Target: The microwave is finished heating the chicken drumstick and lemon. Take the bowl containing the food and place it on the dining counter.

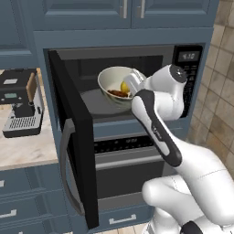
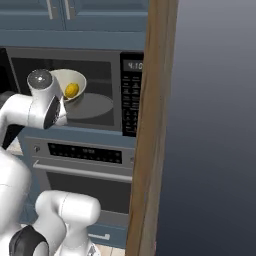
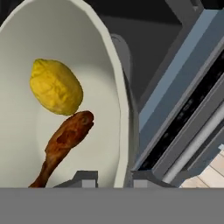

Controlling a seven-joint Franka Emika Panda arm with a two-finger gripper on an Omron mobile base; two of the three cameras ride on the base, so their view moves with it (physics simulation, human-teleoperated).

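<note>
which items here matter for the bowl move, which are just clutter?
Job: microwave, door open; bowl, gripper shut on its rim; lemon; chicken drumstick.
Clutter: coffee machine; oven; upper cabinets.

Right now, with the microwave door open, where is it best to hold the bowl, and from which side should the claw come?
Grip the bowl by its thin rim on the side facing the open door, coming from the front: the other sides face the microwave walls. One finger goes inside, one outside, clear of the lemon and chicken drumstick. The claw seems already shut on that rim.
</note>
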